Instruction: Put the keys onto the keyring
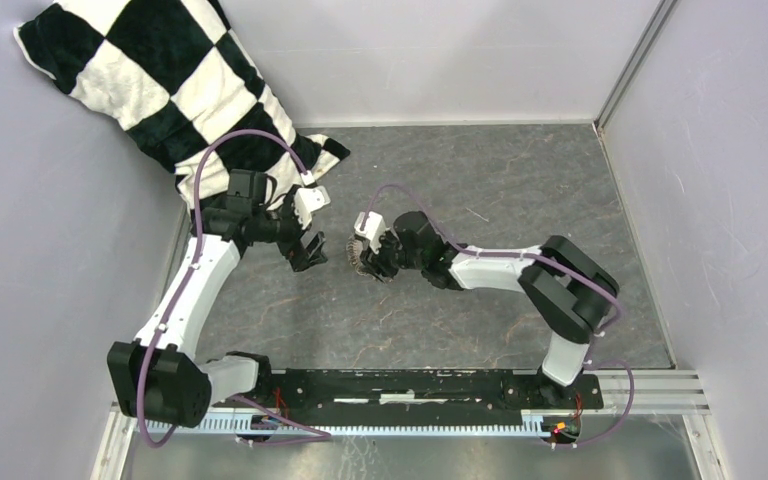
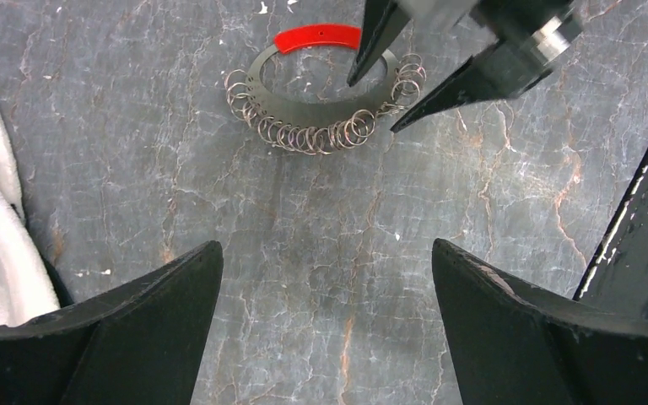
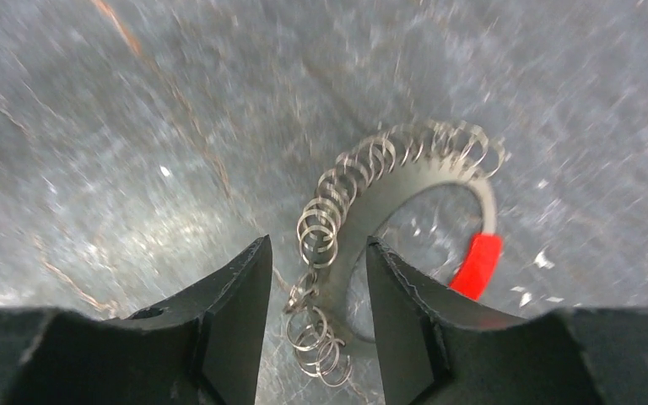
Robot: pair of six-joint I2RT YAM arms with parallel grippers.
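Mid-frame, the keyring (image 1: 352,254) lies on the grey marbled worktop (image 1: 500,190). The right gripper (image 1: 373,262) is over its right edge, and the left gripper (image 1: 310,255) is just to its left. A black-and-white checkered pillow (image 1: 150,80) fills the upper left.

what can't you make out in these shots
- Key: none visible in any view; either too small or hidden.
- Keyring upper right: left wrist view, covered by the right gripper.
- Keyring lower end: right wrist view, blurred, partly behind that gripper's fingers; contact unclear.
- Top view: keyring too small, partly under the right gripper.
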